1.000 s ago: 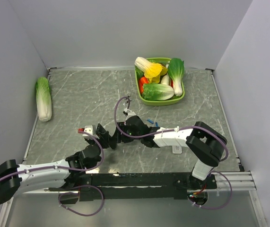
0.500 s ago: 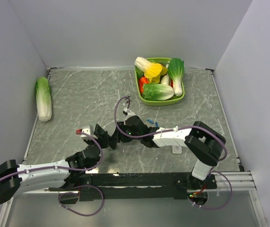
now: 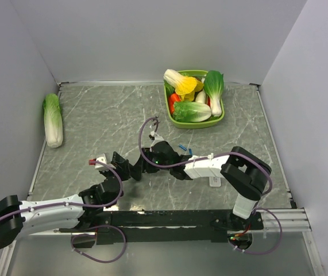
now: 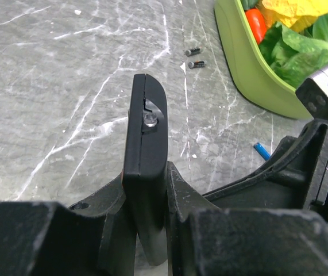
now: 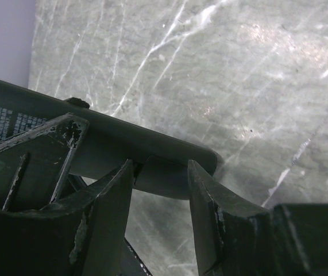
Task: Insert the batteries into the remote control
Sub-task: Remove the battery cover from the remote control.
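The black remote control (image 4: 146,132) stands edge-on in my left gripper (image 4: 146,179), which is shut on it; a small metal contact shows in a notch at its far end. In the right wrist view the remote (image 5: 123,146) crosses the frame, and my right gripper (image 5: 161,165) has both fingertips against a dark rounded piece at its end. In the top view the two grippers meet at mid-table, left (image 3: 120,165) and right (image 3: 143,164). Two blue batteries (image 3: 182,147) (image 3: 190,152) lie just behind the right wrist; one of them shows in the left wrist view.
A green tray (image 3: 222,117) of toy vegetables stands at the back right and also shows in the left wrist view (image 4: 244,63). A cabbage (image 3: 53,119) lies at the far left. A white remote (image 3: 214,181) lies under the right arm. Two tiny dark batteries (image 4: 193,52) lie near the tray.
My left gripper has moved a little to the left with the remote. The right gripper has stayed at the remote's end.
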Available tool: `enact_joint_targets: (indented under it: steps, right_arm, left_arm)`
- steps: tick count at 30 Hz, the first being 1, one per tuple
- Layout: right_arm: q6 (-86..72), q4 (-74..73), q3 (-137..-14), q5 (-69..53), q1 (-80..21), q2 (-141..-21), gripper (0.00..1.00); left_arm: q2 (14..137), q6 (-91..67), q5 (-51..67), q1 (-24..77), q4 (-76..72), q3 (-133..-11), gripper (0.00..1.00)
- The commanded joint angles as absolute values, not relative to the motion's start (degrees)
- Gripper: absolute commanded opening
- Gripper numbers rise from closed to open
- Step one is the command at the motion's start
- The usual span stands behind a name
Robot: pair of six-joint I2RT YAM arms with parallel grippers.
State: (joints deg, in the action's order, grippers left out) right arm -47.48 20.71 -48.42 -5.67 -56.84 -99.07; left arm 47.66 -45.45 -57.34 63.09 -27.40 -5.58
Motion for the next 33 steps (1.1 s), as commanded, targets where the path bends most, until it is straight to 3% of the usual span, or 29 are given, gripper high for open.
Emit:
enact_joint_targets:
  steps: [1,13,19,33]
  right_arm:
    - [-47.81,21.18,-47.46,-5.63,-57.66,-102.65,0.48]
    - [-40.62,2.83,-55.0,-0.09,-59.15,-104.85,0.28]
    - [-37.53,-8.51,-59.85,2.28,-59.94,-106.08,0.11]
    - [-34.99,-9.76,-56.7,1.84,-59.68,-100.74,0.06]
  left_arm:
    - [46.58,-48.69,-57.48,63.46,-24.35,-5.54,0.01]
    - [46.85,-50.62,-58.71,63.54,-22.33,-5.89,0.01]
    - [45.44,-52.12,-60.64,63.54,-19.43,-5.8,0.01]
    - [44.82,-54.32,-62.31,63.46,-15.82,-6.77,0.01]
